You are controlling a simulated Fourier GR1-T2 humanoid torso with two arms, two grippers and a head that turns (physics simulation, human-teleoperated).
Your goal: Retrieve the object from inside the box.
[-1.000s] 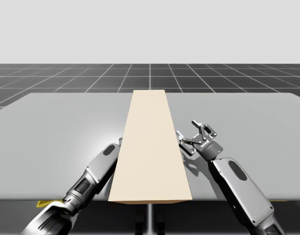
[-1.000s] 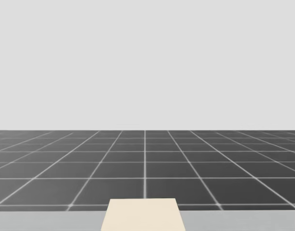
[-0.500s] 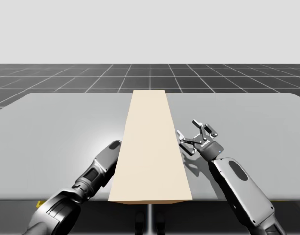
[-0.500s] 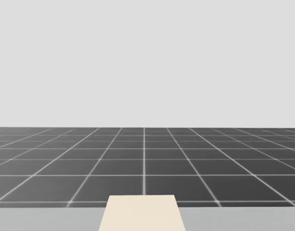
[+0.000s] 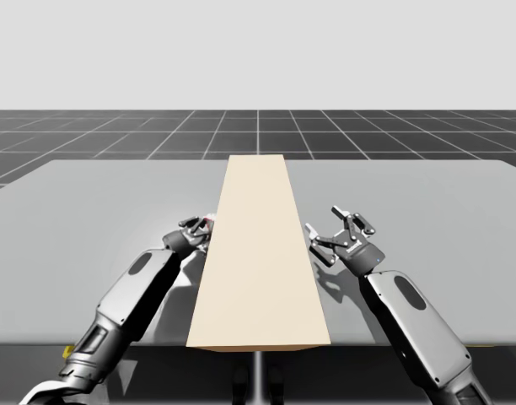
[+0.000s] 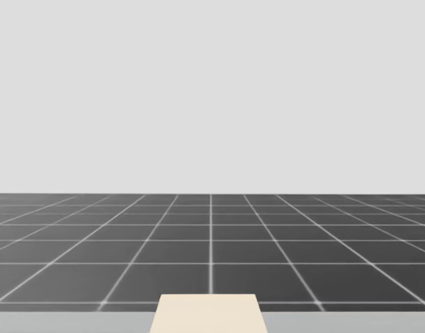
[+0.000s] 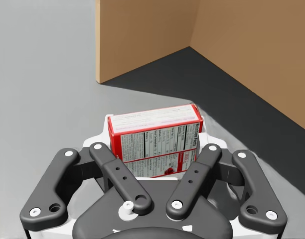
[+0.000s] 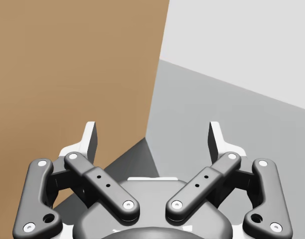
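A small red and white box (image 7: 157,124) sits between the fingers of my left gripper (image 7: 152,142), which is shut on it, just outside the big brown cardboard box (image 7: 142,35). In the high view my left gripper (image 5: 193,229) is at the left side of the long tan cardboard box (image 5: 258,253), with a bit of the red box (image 5: 209,223) showing at its tip. My right gripper (image 5: 335,229) stands open by the box's right side. In its own view my right gripper (image 8: 153,137) holds nothing, beside the brown wall (image 8: 68,64).
The grey table (image 5: 106,202) spreads wide on both sides of the cardboard box. The head view catches the box's far top (image 6: 209,316) and the dark gridded floor beyond. A dark shadowed patch lies at the foot of the box ahead of my left gripper.
My left arm has swung out from the cardboard box's left side, so its gripper and the red box now show. My right arm has not moved. My head has turned slightly.
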